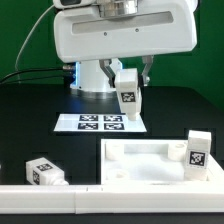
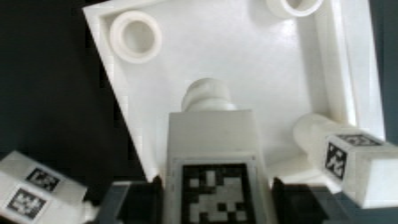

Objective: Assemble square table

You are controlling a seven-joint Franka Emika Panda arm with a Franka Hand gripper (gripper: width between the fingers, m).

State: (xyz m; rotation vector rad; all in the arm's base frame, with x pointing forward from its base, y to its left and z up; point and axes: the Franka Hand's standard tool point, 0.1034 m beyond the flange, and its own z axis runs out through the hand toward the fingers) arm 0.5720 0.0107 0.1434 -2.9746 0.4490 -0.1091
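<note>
Gripper (image 1: 128, 86) is pinching a short white blocky plastic leg (image 1: 127, 97) with a black-and-white tag, holding it up off the table near the marker board (image 1: 100, 122). The white square plastic slab (image 1: 150, 158) with its raised rim sits near, toward the exterior view's right. A second leg (image 1: 197, 150) stands at its right edge, and a third leg (image 1: 45, 172) is at the near left.

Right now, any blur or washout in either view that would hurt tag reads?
Exterior view: fairly sharp and evenly lit; the tags on the marker board read crisp. Wrist view: soft throughout; the tag on the held leg is smeared, and the square table slab is washed out, with little surface detail.
</note>
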